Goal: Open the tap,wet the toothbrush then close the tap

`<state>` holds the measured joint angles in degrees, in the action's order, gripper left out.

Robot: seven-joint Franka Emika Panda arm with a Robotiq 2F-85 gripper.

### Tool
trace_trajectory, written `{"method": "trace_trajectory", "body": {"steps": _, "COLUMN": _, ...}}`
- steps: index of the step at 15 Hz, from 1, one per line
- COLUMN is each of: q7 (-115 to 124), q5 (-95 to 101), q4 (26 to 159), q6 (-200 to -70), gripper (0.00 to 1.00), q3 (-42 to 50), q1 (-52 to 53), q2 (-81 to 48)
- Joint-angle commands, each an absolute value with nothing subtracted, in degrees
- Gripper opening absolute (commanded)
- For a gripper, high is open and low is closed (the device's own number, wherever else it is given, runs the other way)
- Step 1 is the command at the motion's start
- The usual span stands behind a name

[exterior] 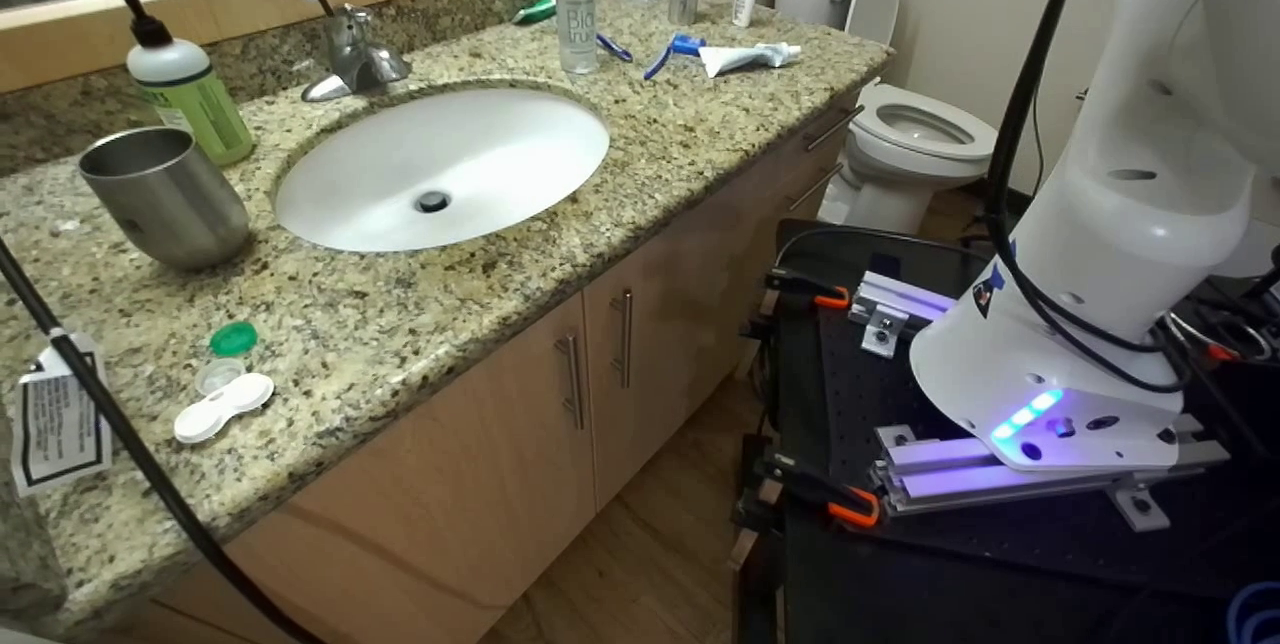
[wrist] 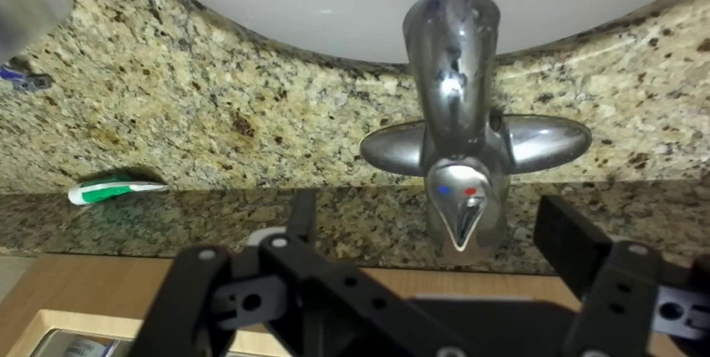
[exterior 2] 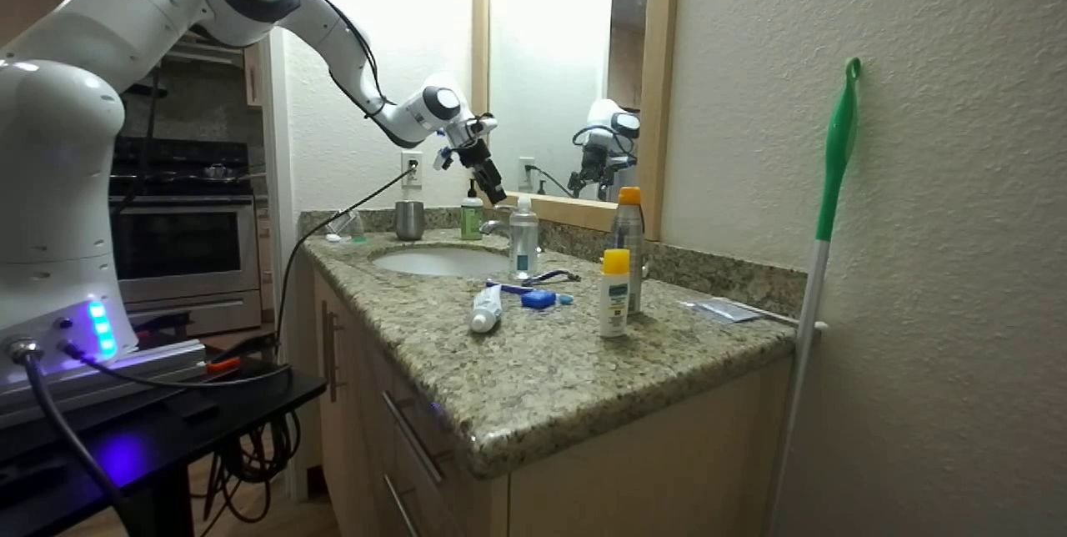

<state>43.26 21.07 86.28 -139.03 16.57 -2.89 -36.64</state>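
The chrome tap (wrist: 452, 80) stands at the back rim of the sink (exterior: 530, 164), and no water shows below its spout. Its pointed lever handle (wrist: 457, 196), marked with a blue and a red dot, lies between my spread fingers in the wrist view, touching neither. My gripper (wrist: 437, 228) is open, with nothing held. In an exterior view the gripper (exterior 2: 498, 197) hangs above the back of the basin, tilted downward. What looks like the toothbrush is a thin blue stick (exterior 2: 507, 288) with a blue block at its end, lying on the counter near a clear bottle.
The clear bottle (exterior: 577, 24) stands beside the sink. A white tube (exterior: 740, 58) and yellow-capped bottles (exterior 2: 615, 295) are further along the counter. A steel cup (exterior: 170, 199) and a soap bottle (exterior: 195, 102) are on the opposite side. The mirror's wooden frame (wrist: 100, 279) lies close behind the tap.
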Motion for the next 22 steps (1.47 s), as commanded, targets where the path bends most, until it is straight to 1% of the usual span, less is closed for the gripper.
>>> {"method": "trace_trajectory", "body": {"steps": 1, "q7": 42.7, "q5": 20.1, "q4": 86.2, "q6": -139.1, "gripper": 1.0, "q3": 17.6, "q1": -2.1, "q2": -37.0}}
{"method": "trace_trajectory", "body": {"steps": 3, "q7": 42.7, "q5": 20.1, "q4": 86.2, "q6": -139.1, "gripper": 1.0, "q3": 17.8, "q1": -2.1, "q2": -36.7}}
{"method": "trace_trajectory", "body": {"steps": 7, "q7": 37.2, "q5": 13.6, "q4": 84.9, "q6": -136.5, "gripper": 1.0, "q3": 15.1, "q1": -4.6, "q2": -37.6}}
{"method": "trace_trajectory", "body": {"steps": 12, "q7": 37.8, "q5": 13.8, "q4": 86.1, "q6": -137.6, "gripper": 1.0, "q3": 17.0, "q1": -2.9, "q2": -37.0}}
{"method": "trace_trajectory", "body": {"steps": 13, "q7": 38.2, "q5": 14.0, "q4": 85.9, "q6": -137.2, "gripper": 0.79, "q3": 17.3, "q1": -2.8, "q2": -37.2}}
{"method": "trace_trajectory", "body": {"steps": 15, "q7": 37.9, "q5": 13.5, "q4": 85.9, "q6": -137.3, "gripper": 0.68, "q3": 17.1, "q1": -3.1, "q2": -37.2}}
{"method": "trace_trajectory", "body": {"steps": 16, "q7": 37.9, "q5": 13.6, "q4": 86.0, "q6": -137.2, "gripper": 0.6, "q3": 17.2, "q1": -3.1, "q2": -37.2}}
{"method": "trace_trajectory", "body": {"steps": 17, "q7": 37.9, "q5": 13.5, "q4": 86.0, "q6": -137.6, "gripper": 0.54, "q3": 17.1, "q1": -3.1, "q2": -37.2}}
{"method": "trace_trajectory", "body": {"steps": 19, "q7": 37.6, "q5": 13.3, "q4": 86.1, "q6": -137.8, "gripper": 0.38, "q3": 16.9, "q1": -3.3, "q2": -36.9}}
{"method": "trace_trajectory", "body": {"steps": 22, "q7": 37.7, "q5": 12.5, "q4": 86.3, "q6": -138.4, "gripper": 0.18, "q3": 16.6, "q1": -3.3, "q2": -36.7}}
